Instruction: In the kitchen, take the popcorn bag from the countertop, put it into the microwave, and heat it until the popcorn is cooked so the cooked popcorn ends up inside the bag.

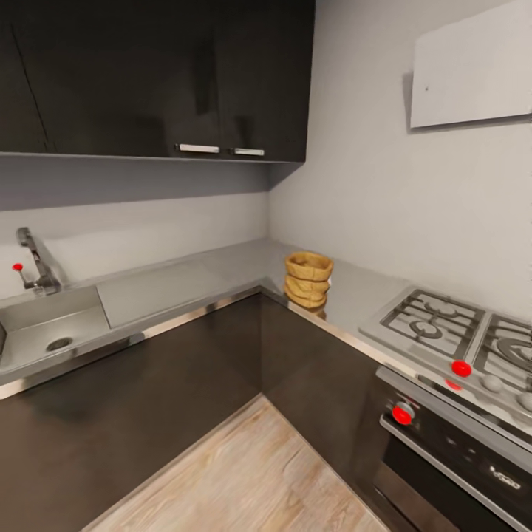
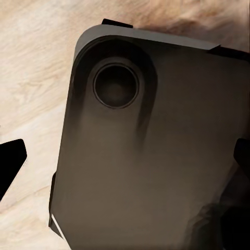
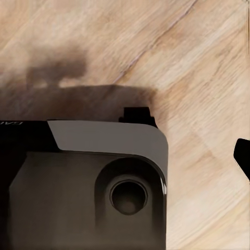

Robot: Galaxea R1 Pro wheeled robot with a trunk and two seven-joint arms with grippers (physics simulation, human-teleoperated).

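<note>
The popcorn bag, a tan crumpled paper sack with a rolled rim, stands upright on the grey countertop just right of the inner corner, close to the front edge. The microwave is out of view. In the left wrist view my left gripper hangs open over the robot's dark base, one black fingertip at each side edge. My right gripper is likewise open above the base and wooden floor; one fingertip shows at the edge, the other blends into the dark base.
A steel sink with a tap lies at the left of the L-shaped counter. A gas hob over a black oven with red knobs sits at the right. Dark wall cabinets hang above. Wooden floor fills the corner in front.
</note>
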